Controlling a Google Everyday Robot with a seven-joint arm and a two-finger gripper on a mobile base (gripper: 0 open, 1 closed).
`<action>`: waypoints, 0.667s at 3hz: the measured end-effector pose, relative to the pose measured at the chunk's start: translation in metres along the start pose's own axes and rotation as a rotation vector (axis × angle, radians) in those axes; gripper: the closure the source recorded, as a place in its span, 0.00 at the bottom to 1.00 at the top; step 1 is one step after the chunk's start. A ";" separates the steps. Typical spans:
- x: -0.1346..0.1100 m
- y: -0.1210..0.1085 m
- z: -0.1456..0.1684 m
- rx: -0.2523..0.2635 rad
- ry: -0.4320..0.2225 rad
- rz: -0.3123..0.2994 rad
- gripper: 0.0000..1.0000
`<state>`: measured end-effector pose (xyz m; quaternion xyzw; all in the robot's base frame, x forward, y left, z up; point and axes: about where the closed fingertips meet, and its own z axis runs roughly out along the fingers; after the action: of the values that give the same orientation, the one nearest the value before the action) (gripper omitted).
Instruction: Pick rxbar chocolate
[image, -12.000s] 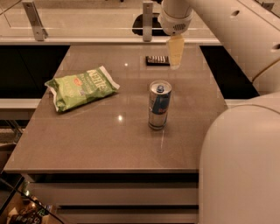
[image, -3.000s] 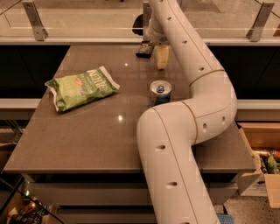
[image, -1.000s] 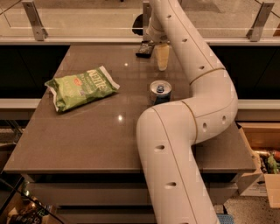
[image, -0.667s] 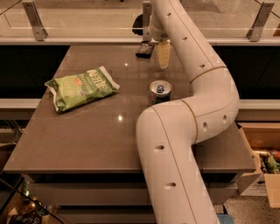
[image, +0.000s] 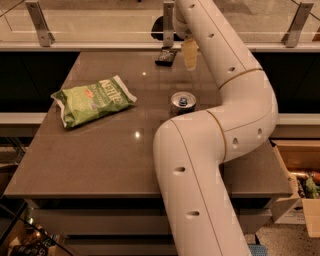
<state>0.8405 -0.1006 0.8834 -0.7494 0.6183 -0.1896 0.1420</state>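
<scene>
1. The rxbar chocolate (image: 165, 56) lies flat at the far edge of the table (image: 100, 155), a small dark bar just in front of a metal post (image: 168, 25) of the rail behind.
2. My gripper (image: 189, 54) hangs just to the right of the bar, pointing down at the tabletop. It shows as one pale, yellowish piece below my wrist.
3. I cannot tell how far my gripper is open. The bar sits apart from it to its left, so I have no hold on it.
4. My arm (image: 235, 105) reaches from the near right, bends in a wide white elbow over the right side of the table, and runs up to the far edge.
5. A silver-blue drink can (image: 183, 102) stands upright nearer to me than the bar, about mid-table. Its lower part is hidden behind my arm.
6. A green chip bag (image: 92, 100) lies flat on the left half of the table, well apart from both the bar and the can.
7. Past the table's right edge, low down, is an open cardboard box (image: 299, 165) with some things inside that I cannot make out.
</scene>
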 end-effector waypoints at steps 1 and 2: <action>0.008 -0.002 -0.019 0.013 0.027 0.020 0.00; 0.020 -0.004 -0.041 0.041 0.031 0.048 0.00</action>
<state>0.8285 -0.1189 0.9237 -0.7283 0.6341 -0.2106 0.1524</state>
